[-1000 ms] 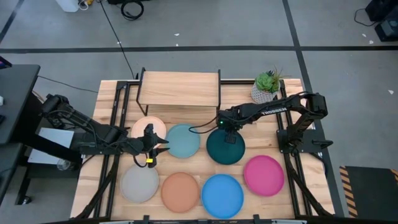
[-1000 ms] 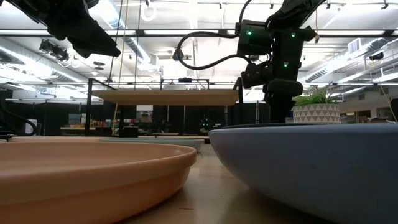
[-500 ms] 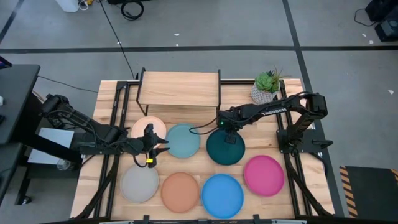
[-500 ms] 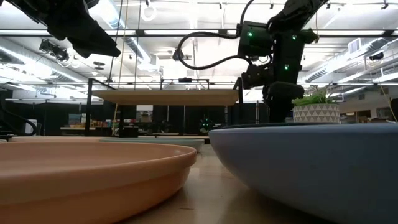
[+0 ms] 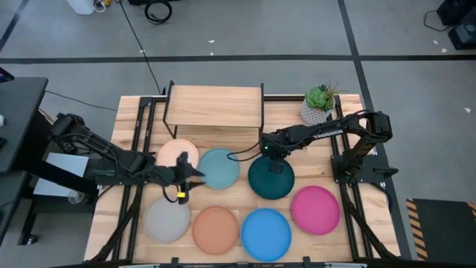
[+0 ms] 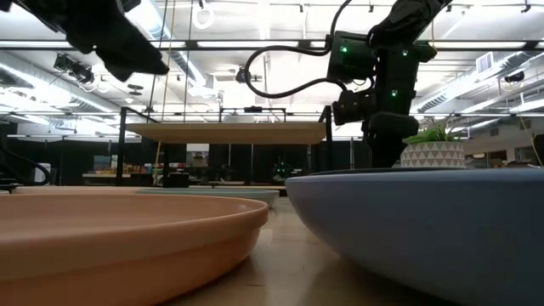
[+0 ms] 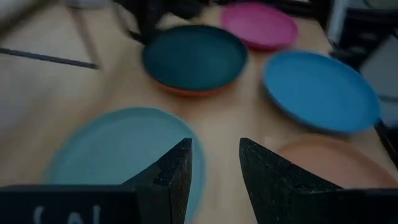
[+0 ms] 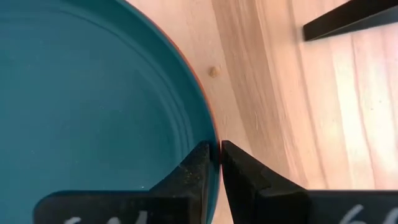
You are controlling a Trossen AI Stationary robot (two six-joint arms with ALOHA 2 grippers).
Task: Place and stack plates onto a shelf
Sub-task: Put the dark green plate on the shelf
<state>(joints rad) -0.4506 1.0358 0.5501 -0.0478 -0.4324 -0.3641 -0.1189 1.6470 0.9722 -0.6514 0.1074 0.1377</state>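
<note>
The dark teal plate (image 5: 271, 179) is pinched at its rim by the right gripper (image 8: 215, 163); slippage is risked by so thin a grip. The left gripper (image 7: 215, 163), jaws parted, is held at nine o'clock.

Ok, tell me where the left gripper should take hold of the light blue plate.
Probably at the raised rim of the light blue plate, on the edge facing the left gripper. The plate lies flat and shallow, so only the rim offers a lip to pinch, one finger above and one below.
</note>
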